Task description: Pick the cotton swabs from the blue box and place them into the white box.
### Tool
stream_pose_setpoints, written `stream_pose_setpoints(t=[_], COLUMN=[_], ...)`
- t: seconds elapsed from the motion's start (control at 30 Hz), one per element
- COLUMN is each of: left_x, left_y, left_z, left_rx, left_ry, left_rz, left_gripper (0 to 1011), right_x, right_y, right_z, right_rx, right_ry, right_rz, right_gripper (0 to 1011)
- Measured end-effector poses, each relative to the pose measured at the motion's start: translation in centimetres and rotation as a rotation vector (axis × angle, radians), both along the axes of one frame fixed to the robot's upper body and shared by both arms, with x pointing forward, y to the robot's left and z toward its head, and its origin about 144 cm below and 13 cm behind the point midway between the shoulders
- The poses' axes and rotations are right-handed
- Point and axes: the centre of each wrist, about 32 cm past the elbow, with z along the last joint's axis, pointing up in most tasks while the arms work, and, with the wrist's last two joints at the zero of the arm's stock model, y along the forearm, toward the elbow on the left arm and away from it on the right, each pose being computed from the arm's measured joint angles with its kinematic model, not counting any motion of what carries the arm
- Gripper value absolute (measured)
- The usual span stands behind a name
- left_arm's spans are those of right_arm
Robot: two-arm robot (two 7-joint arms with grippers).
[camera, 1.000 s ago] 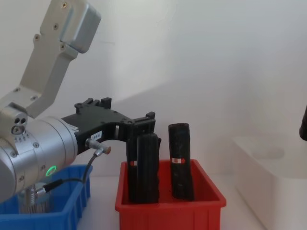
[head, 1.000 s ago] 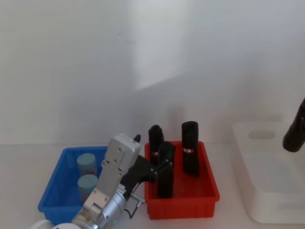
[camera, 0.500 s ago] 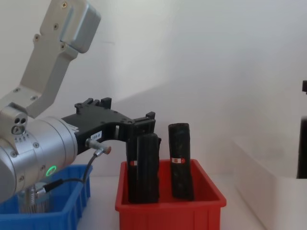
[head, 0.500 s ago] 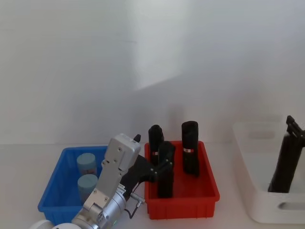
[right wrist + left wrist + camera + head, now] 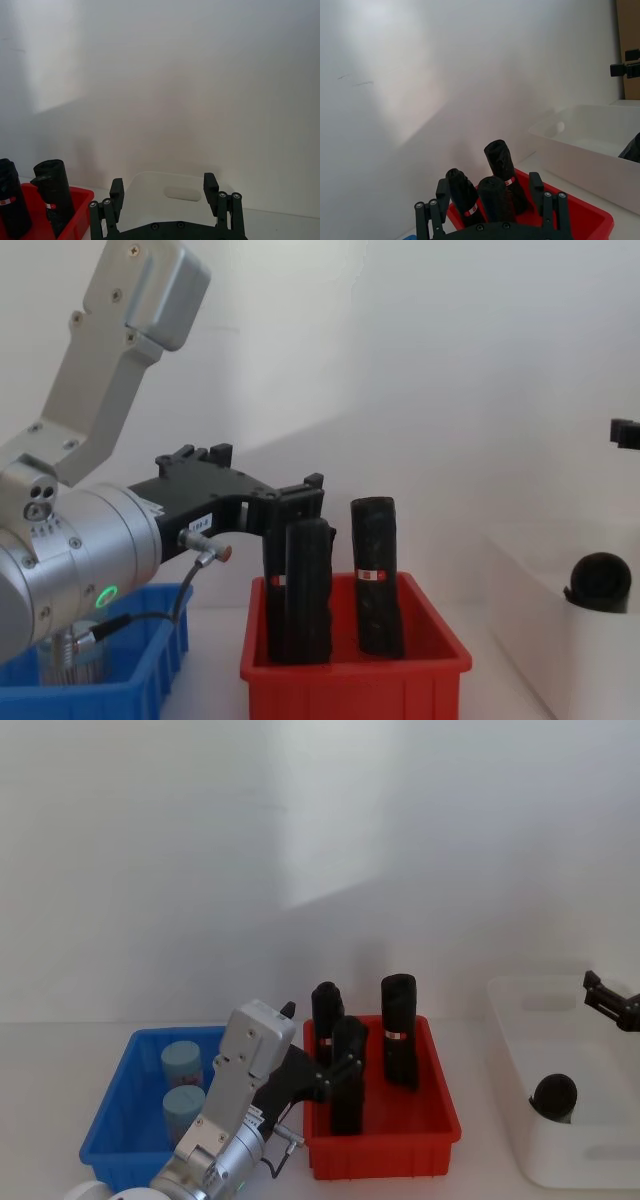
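The blue box (image 5: 108,1125) sits at the near left and holds two cotton swabs tubs, one behind (image 5: 181,1062) and one in front (image 5: 184,1106), both upright with pale caps. My left gripper (image 5: 318,1065) hangs open and empty over the left part of the red bin, level with the black rolls; its fingers (image 5: 544,202) stand well apart. The white box (image 5: 560,1165) is at the right. My right gripper (image 5: 612,998) hovers open above its far side with nothing held, fingers (image 5: 111,202) spread. A black roll (image 5: 553,1096) lies inside the white box.
The red bin (image 5: 380,1160) stands between the two boxes with three upright black rolls (image 5: 398,1030). My left arm's silver links (image 5: 80,530) rise over the blue box's near right corner. A plain white wall closes the back.
The black roll that my right gripper held has come down into the white box, been let go and tipped over. The right gripper has lifted clear. The left arm has not moved.
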Motion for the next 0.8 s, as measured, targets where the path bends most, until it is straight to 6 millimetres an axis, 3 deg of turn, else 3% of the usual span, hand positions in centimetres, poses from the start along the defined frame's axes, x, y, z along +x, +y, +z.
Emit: stream_pose_setpoints(t=[0.43, 0.8], left_x=[0.3, 0.5], left_y=[0.4, 2.2], left_z=[0.8, 1.7], left_rx=[0.01, 0.044], left_ry=[-0.016, 0.008], left_rz=[0.015, 0.092], left_gripper=[1000, 1000], right_x=[0.1, 0.1], right_y=[0.0, 0.0], right_z=[-0.1, -0.1], right_rx=[0.002, 0.004], right_ry=[0.006, 0.008], right_rz=[0.003, 0.004], right_gripper=[1002, 1002])
